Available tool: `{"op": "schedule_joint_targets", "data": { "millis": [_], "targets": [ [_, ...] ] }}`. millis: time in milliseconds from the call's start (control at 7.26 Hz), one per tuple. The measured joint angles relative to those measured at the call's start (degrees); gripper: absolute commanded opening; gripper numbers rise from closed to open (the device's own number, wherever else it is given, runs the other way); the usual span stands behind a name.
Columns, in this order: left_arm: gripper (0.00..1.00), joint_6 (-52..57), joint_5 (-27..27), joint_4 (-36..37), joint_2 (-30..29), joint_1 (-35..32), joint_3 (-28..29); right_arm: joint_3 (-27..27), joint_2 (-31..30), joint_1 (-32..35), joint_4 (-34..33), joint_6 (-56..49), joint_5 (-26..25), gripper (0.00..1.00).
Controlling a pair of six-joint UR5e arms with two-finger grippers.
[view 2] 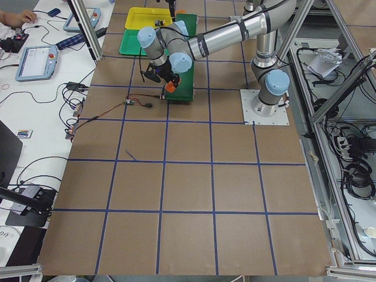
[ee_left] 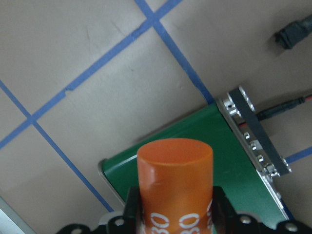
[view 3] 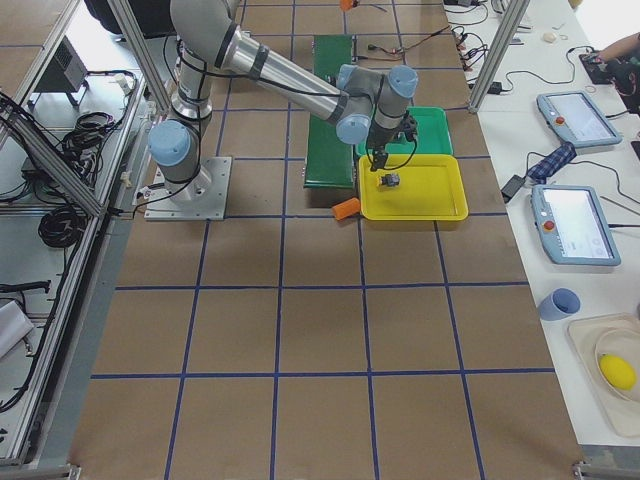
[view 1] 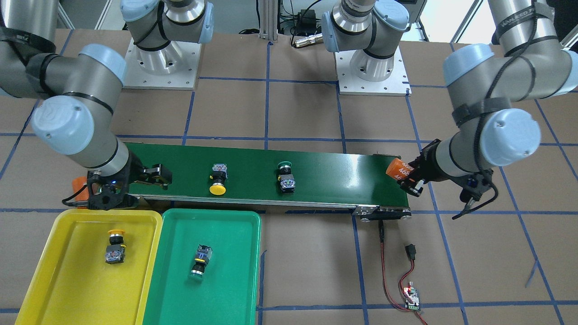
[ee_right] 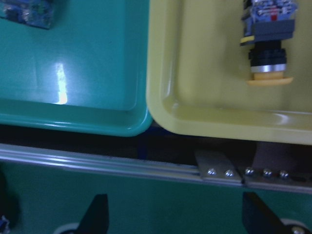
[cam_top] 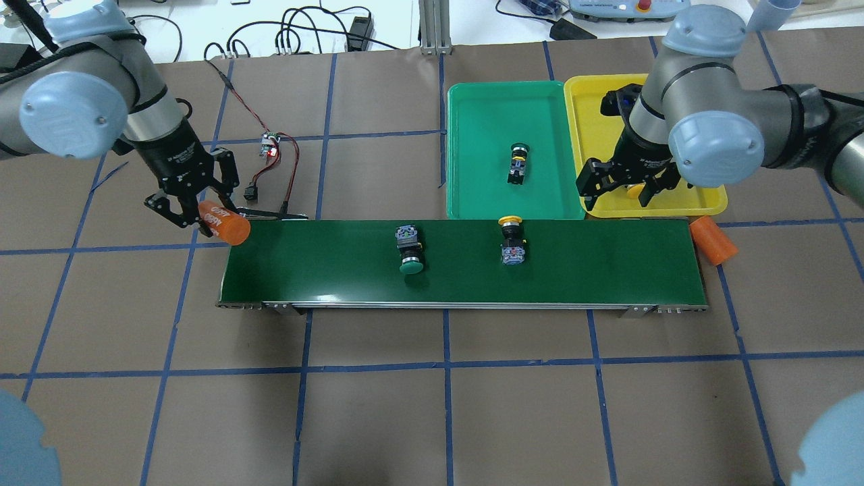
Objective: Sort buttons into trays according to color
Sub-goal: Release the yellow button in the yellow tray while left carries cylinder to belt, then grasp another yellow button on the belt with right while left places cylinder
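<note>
Left hand (cam_top: 202, 214): you will find it pinching an orange cylinder (cam_top: 226, 225) printed with white digits. The cylinder is held tilted over the end of the dark-green conveyor belt (cam_top: 607, 263) on the robot's left. Right hand (cam_top: 617, 191): fingers spread, gripping nothing, it hovers above the belt-side edge of the yellow tray (cam_top: 594, 115). That tray and the green tray (cam_top: 479, 135) lie edge to edge on the tabletop (cam_top: 432, 405), just beyond the belt on the robot's right half. Yellow button 1 (view 1: 115, 246) lies on its side in the yellow tray, close by the right hand. Green button 1 (cam_top: 518, 162) lies on its side near the middle of the green tray. Green button 2 (cam_top: 409, 250) and yellow button 2 (cam_top: 511, 241) lie on the belt, apart from each other, the yellow one nearer the trays. You can also log a 2nd orange cylinder (cam_top: 714, 241) lying on the tabletop just off the belt's other end, near the yellow tray's corner. A small circuit board (cam_top: 271, 144) with red and black wires lies near the left hand.
</note>
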Motion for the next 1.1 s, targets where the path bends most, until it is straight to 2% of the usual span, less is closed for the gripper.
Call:
{"op": "schedule_joint_targets", "data": {
  "millis": [138,276,413,551,689,827,965,1103],
  "targets": [
    [0.03,-6.3,0.0,1.8,-0.21,-2.68,-1.57,1.15,-1.37,3.36,-0.21,3.3,0.14,0.96],
    [0.29,-11.68,0.15,3.31,-0.83,-5.07,-2.29,1.67,-2.03,6.48,-0.59,7.05,0.16,0.96],
    [0.59,-14.42,0.35,5.47,-1.49,-6.45,-2.67,1.89,-2.25,8.87,-1.14,10.44,0.14,0.95],
    [0.8,-15.57,0.57,7.39,-2.15,-7.01,-2.87,2.04,-2.12,10.91,-2.24,12.92,-0.11,0.93],
    [0.92,-15.87,0.72,8.25,-2.65,-7.2,-2.95,2.6,-1.81,12.31,-3.67,14.15,-0.59,0.85],
    [0.99,-15.68,0.83,8.55,-2.86,-7.33,-3.03,3.97,-1.62,12.92,-5.31,14.43,-1.26,0.76],
    [1.0,-15.05,0.95,8.55,-2.5,-7.44,-3.02,5.95,-1.52,13.14,-7.59,14.12,-2.27,0.56],
    [1.0,-12.92,1.93,8.13,-1.46,-7.41,-2.58,7.7,-1.49,13.21,-10.09,13.32,-3.04,0.27]
  ]
}}
